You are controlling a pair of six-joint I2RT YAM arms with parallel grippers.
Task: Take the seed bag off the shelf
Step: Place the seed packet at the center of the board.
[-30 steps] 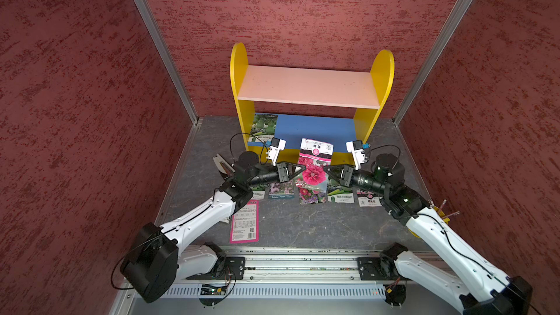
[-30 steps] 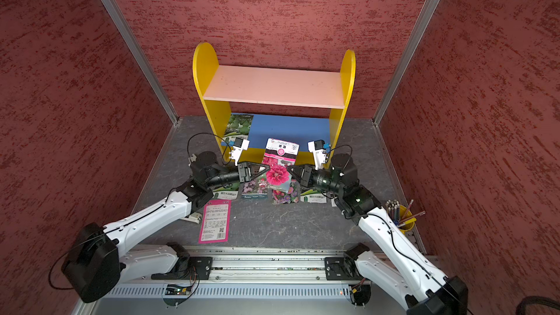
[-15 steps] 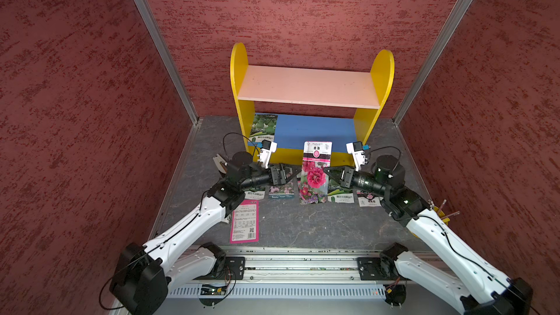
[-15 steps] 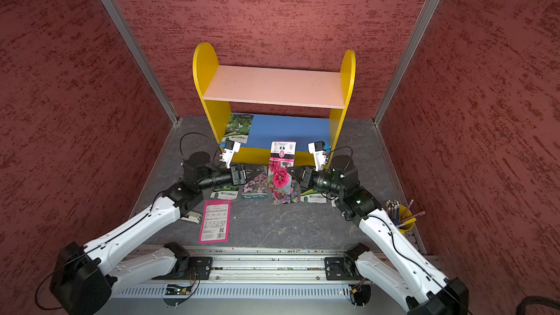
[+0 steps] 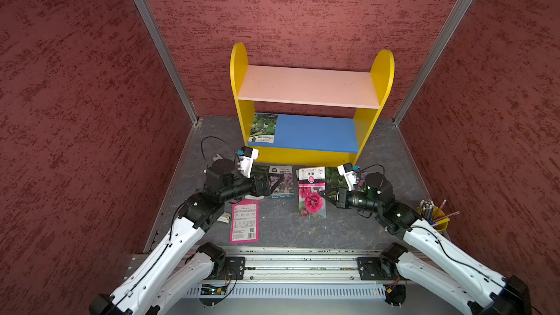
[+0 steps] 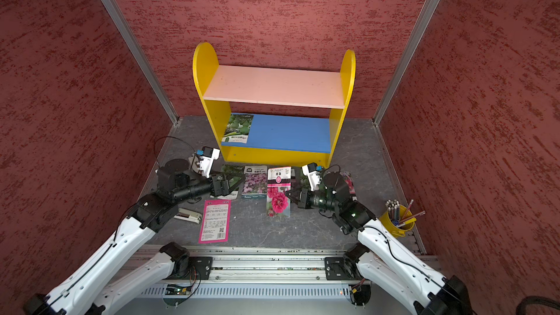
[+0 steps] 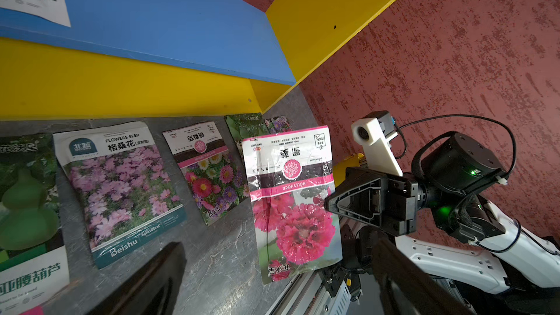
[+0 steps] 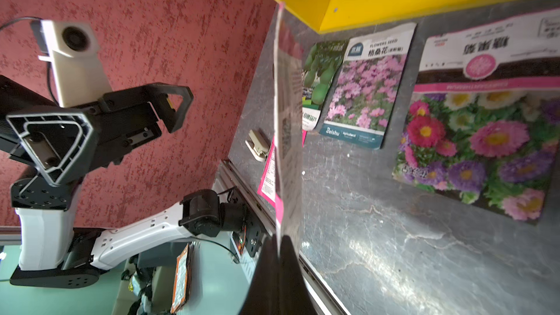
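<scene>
In the right gripper [image 5: 323, 192], the seed bag's [image 5: 311, 207] edge hides.

We've got the hollyhock seed bag [image 5: 311, 192] in the right pincer [image 5: 325, 193], hanging between it and the left pincer [image 5: 274, 185]. Down on the surface [image 5: 288, 234], the cosmos packet [image 5: 281, 184] lies under the left pincer's tips, with the gourd packet [image 7: 27, 201] just to that pincer's left. Past the right pincer's tip, the aster packet [image 7: 209, 171] lies beside the cosmos packet. Beyond both pincers stands the shelf [image 5: 306, 156], with another gourd bag [image 5: 263, 128] at the left end of its lower board [image 5: 318, 133]. Back beside the left pincer's arm lies a loose packet [image 5: 245, 221], and the stapler [image 6: 188, 216] to its left. Well right of the right pincer stands the pencil cup [image 5: 431, 218].
</scene>
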